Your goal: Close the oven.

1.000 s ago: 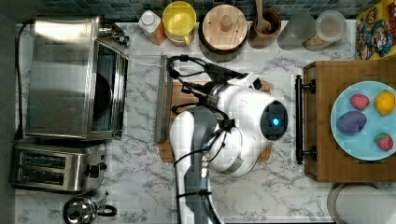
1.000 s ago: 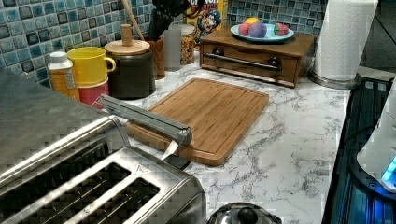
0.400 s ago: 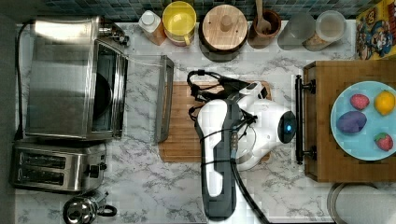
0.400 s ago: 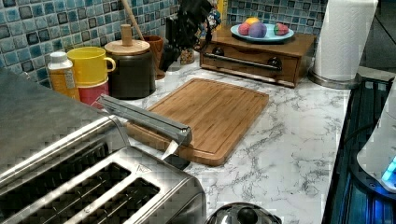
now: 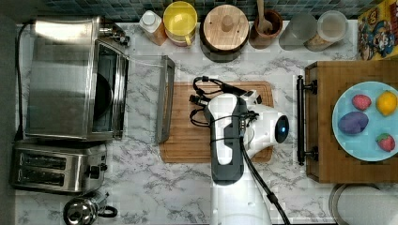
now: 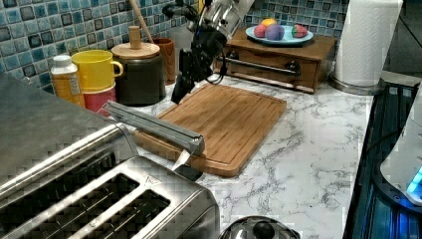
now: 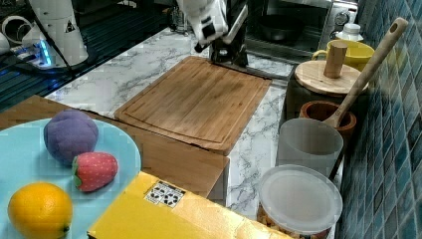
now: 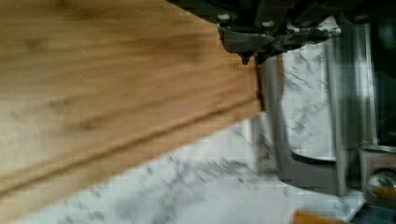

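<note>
Steel oven (image 5: 70,77) stands at the top view's left on the marble tabletop (image 5: 155,187), door folded down, while the claw (image 6: 180,89), fingers pressed together, hovers above the cutting board (image 5: 183,140).

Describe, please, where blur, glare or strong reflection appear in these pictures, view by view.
Wrist view: the cutting board and marble counter are smeared and soft. Top view: the oven roof reflects light in pale bands. Left view: the toaster nearest the camera is soft, while the end effector stays fairly crisp. Right view: the plate and fruit in front look slightly soft.
</note>
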You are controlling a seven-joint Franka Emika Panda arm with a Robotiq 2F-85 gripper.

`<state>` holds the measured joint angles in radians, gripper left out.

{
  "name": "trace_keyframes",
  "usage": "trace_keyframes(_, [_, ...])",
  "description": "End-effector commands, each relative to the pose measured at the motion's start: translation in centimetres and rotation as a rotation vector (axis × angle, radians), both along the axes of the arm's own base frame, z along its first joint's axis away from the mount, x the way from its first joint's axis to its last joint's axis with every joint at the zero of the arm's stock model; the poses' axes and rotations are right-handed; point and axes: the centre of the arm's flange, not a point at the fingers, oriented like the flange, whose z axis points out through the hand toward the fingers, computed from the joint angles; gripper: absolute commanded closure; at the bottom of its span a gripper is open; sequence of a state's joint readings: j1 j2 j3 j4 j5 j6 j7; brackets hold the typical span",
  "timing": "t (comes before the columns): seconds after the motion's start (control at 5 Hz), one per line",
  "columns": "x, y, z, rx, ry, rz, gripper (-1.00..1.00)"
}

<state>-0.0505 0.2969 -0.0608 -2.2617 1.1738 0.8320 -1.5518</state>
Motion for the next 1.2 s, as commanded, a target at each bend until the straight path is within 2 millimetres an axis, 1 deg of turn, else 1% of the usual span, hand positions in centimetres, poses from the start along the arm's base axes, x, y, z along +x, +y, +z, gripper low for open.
trace_keyframes(0.2, [0.7,5.5,4.3,0.021,-0.336,0.072,1.0])
trace_keyframes(0.4, [1.5,6.9,4.5,0.015,-0.308,0.095,1.0])
trace_keyframes(0.6, [2.6,9.2,2.9,-0.013,-0.246,0.147,1.0])
trace_keyframes(0.8, [2.7,9.8,4.1,0.023,-0.292,0.067,1.0])
trace_keyframes(1.0, [3.3,10.0,6.0,0.018,-0.331,0.024,1.0])
trace_keyframes(1.2, [4.0,11.0,4.9,0.014,-0.261,0.068,1.0])
